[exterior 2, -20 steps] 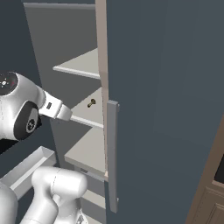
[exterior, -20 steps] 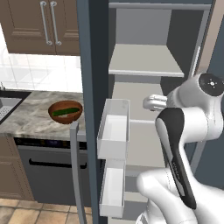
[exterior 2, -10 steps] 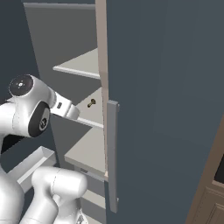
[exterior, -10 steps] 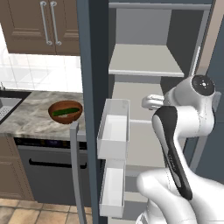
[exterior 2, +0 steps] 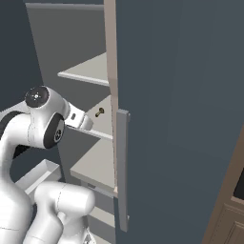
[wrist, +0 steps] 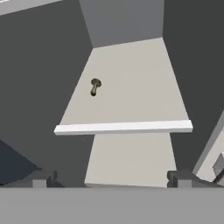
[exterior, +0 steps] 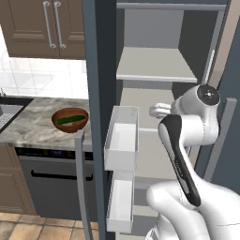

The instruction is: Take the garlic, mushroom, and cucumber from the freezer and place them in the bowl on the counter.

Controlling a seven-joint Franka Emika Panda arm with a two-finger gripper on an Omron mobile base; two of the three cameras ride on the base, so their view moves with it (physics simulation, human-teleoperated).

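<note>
Left base view: one freezer (exterior: pixel 154 70), door swung open; two white door bins (exterior: pixel 123 138), one above the other, on the door's inner side. Three light grey shelves visible inside. One bowl (exterior: pixel 70 119) on the counter (exterior: pixel 33 129), near its front edge and toward the end beside the freezer. One cucumber (exterior: pixel 70 120) lies in the bowl. One sink (exterior: pixel 8 112) at the counter's far left end. Two upper cabinet doors (exterior: pixel 42 26) with bar handles above the counter. The arm rises from the lower right, elbow folded high, wrist reaching into the freezer over the middle shelf; the hand itself is in plain view, left of the wrist.

Right base view: one mushroom (exterior 2: pixel 99 113) on the middle shelf (exterior 2: pixel 102 119), a little forward of its centre. The gripper (exterior 2: pixel 88 125) is level with that shelf, at its front edge, short of the mushroom and not touching it.

Hand view: one mushroom (wrist: pixel 95 86), cap toward the back wall, stem toward the shelf's front, lying left of the shelf's centre. Both fingertips (wrist: pixel 41 178) stand spread wide at the bottom, nothing between them.
</note>
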